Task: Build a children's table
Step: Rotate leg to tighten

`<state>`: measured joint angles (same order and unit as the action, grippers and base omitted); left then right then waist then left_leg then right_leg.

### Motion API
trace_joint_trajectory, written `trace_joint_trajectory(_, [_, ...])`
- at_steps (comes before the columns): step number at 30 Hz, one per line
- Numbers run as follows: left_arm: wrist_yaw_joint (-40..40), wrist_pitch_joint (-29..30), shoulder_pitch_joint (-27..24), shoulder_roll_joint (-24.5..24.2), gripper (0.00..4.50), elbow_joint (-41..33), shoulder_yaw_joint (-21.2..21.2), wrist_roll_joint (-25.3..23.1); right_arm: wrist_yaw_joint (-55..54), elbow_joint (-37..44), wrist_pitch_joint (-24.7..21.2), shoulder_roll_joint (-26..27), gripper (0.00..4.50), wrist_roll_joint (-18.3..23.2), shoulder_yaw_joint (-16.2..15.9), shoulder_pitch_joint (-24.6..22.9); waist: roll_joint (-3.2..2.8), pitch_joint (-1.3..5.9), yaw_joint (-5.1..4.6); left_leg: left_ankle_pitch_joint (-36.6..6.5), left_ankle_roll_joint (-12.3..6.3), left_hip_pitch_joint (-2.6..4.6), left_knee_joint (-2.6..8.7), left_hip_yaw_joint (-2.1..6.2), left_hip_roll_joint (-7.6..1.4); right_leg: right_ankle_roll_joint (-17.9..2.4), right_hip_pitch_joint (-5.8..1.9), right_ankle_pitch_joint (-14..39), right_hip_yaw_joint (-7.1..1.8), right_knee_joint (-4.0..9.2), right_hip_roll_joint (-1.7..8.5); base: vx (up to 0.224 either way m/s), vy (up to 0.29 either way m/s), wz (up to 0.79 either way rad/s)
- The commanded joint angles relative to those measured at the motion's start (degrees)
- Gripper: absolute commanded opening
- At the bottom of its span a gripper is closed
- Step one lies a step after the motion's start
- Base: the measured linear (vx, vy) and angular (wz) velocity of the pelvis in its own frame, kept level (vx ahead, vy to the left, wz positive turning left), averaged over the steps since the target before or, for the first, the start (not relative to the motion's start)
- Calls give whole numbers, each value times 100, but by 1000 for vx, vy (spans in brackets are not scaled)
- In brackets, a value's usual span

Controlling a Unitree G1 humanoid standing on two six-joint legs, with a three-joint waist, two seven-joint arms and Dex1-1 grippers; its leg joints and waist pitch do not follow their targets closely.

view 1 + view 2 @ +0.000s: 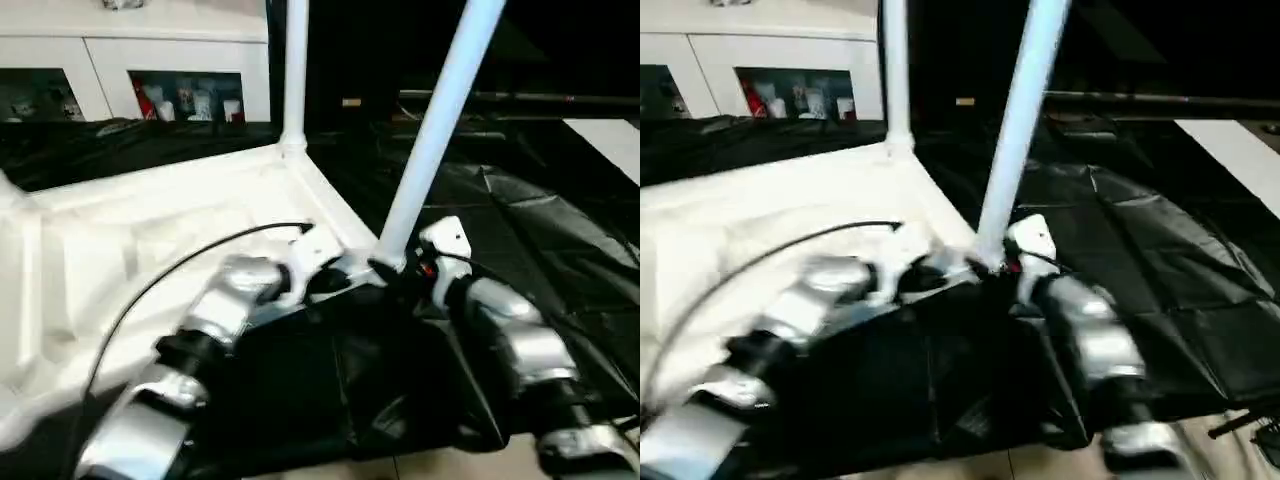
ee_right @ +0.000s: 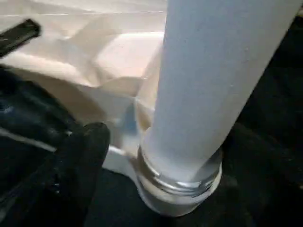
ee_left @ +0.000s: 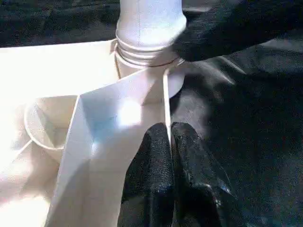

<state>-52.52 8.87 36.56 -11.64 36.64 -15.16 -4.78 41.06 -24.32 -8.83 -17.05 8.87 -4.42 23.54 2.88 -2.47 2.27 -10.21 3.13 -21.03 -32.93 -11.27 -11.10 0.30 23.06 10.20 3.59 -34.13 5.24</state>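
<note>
Pinching the upturned table top's (image 1: 150,240) rim near the bench's (image 1: 560,240) front edge, left gripper (image 3: 169,142) fingers closed; tilted leg (image 1: 435,140) rises from its socket just beyond; right gripper (image 1: 400,275) open beside its base, nearer.

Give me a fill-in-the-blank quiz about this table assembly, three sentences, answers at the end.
1. The white table top lies upside down with ____ legs standing in its corner sockets.
2. The left gripper has its fingers closed on the table top's thin ____.
3. The near leg, beside the right gripper, stands ____ rather than straight, unlike the far leg.

Answers: three; rim; tilted
</note>
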Motion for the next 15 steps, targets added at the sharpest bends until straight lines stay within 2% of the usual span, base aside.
trace_joint_trajectory(1, [-652, -211, -297, -213, 0, -114, 69, 342, 817, 403, -331, -314, 434, 316, -84, -173, 53, 305, 49, -1402, -305, 22, 370, 102, -220, -1028, -246, 1753, -234, 465, 315, 0, 0, 0])
trace_joint_trajectory(3, [-1082, -332, -409, -380, 0, -299, 52, 512, 1001, 475, -355, -462, 444, 301, -127, -214, 38, 310, 55, -1324, -345, 18, 371, 108, -233, -1119, -256, 1533, -233, 427, 314, 0, 0, 0])
trace_joint_trajectory(6, [-1361, -308, -490, -558, 0, -441, 24, 590, 1119, 473, -297, -587, 444, 236, -196, -232, 35, 306, 34, -1314, -307, 41, 363, 85, -232, -1212, -222, 1503, -240, 420, 309, 0, 0, 0])
trace_joint_trajectory(9, [-1534, -270, -542, -694, 0, -522, 11, 619, 1265, 484, -309, -641, 444, 251, -243, -236, 22, 299, 33, -1401, -244, 46, 378, 91, -243, -1190, -220, 1619, -242, 420, 314, 0, 0, 0])
trace_joint_trajectory(10, [-1600, -249, -570, -732, 0, -571, 27, 654, 1255, 449, -311, -624, 444, 233, -253, -202, 39, 299, 36, -1402, -225, 47, 375, 91, -240, -1174, -218, 1652, -242, 418, 315, 0, 0, 0])
trace_joint_trajectory(15, [-1641, -239, -627, -780, 0, -667, 30, 688, 1285, 298, -279, -614, 444, 131, -344, -124, 44, 306, 38, -1292, -219, 47, 366, 83, -237, -1196, -222, 1500, -250, 396, 316, 0, 0, 0])
